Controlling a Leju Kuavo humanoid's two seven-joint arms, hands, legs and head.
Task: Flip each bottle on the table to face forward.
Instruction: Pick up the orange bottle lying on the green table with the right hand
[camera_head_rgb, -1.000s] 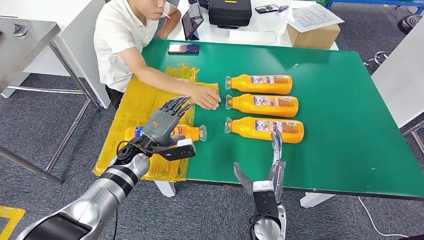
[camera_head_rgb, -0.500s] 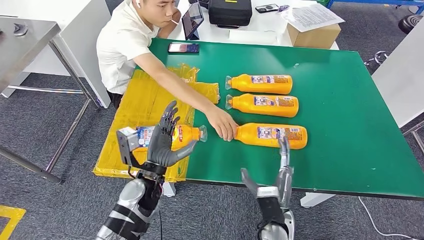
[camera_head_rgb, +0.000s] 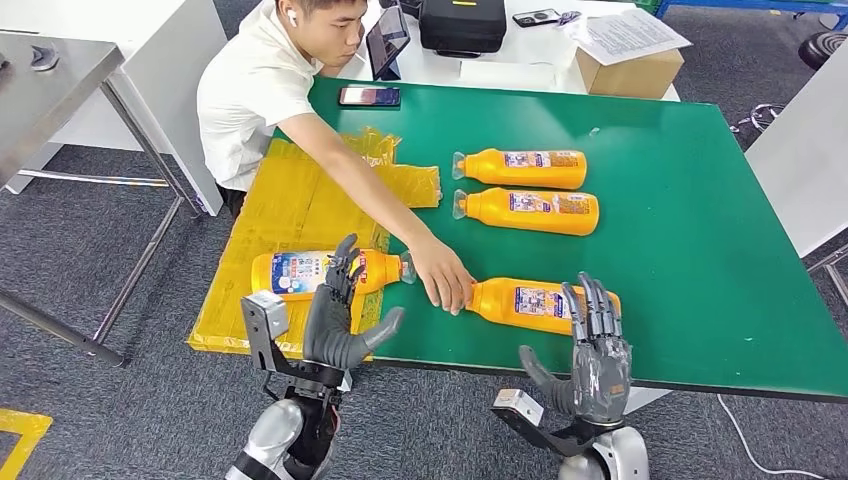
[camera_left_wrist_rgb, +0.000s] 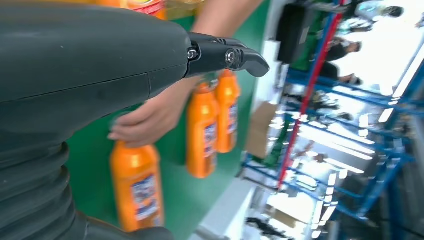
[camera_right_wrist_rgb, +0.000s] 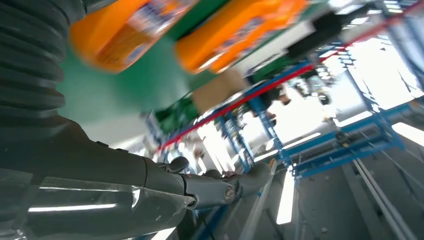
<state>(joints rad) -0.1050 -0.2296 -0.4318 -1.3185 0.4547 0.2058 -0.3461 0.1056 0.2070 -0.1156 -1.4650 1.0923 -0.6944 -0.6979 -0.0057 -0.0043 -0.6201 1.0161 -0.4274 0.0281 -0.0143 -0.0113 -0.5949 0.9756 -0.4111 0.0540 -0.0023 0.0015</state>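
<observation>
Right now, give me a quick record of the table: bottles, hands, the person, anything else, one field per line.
bottles on green table: three orange, lying on their sides; far, middle, near
fourth bottle: lying on the yellow plastic sheet
person's hand: on the near bottle's cap end
left hand: raised, fingers apart, holding nothing
right hand: raised by the table edge, holding nothing
phone: far table edge

Lab: blue racking (camera_left_wrist_rgb: 345, 145), green table (camera_head_rgb: 700, 200)
</observation>
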